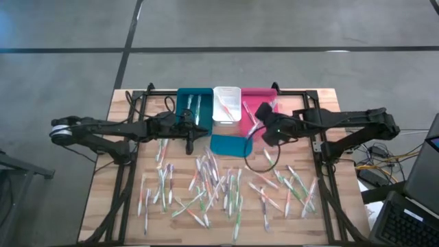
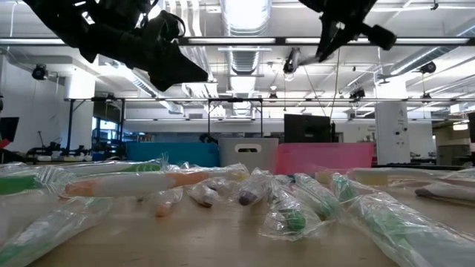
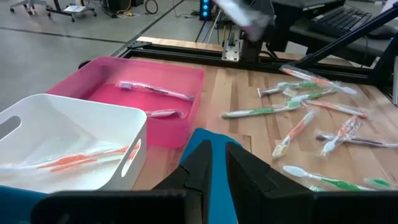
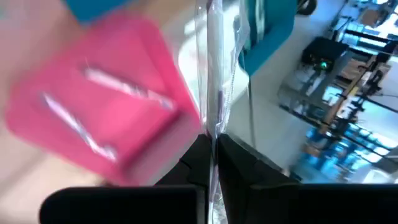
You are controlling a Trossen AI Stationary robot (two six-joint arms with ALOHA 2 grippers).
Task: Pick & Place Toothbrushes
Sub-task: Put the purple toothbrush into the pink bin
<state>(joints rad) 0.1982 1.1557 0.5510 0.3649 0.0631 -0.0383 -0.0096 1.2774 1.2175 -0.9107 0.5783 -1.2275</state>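
Right gripper [image 4: 210, 163] clenched on clear-wrapped thin toothbrush [image 4: 214, 81] above pink plastic bin [image 1: 259, 101]. Left gripper [image 3: 214, 177] near teal bin [image 1: 193, 104], finger state unclear.

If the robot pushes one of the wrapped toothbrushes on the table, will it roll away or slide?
Probably slide. The toothbrushes lie flat in clear crinkly wrappers, which look slippery on the wooden table and should stop rolling. They look thin and light, so a nudge may scatter neighbours. The one pinched in the right gripper hangs straight, so likely stiff, though its wrapper looks floppy.
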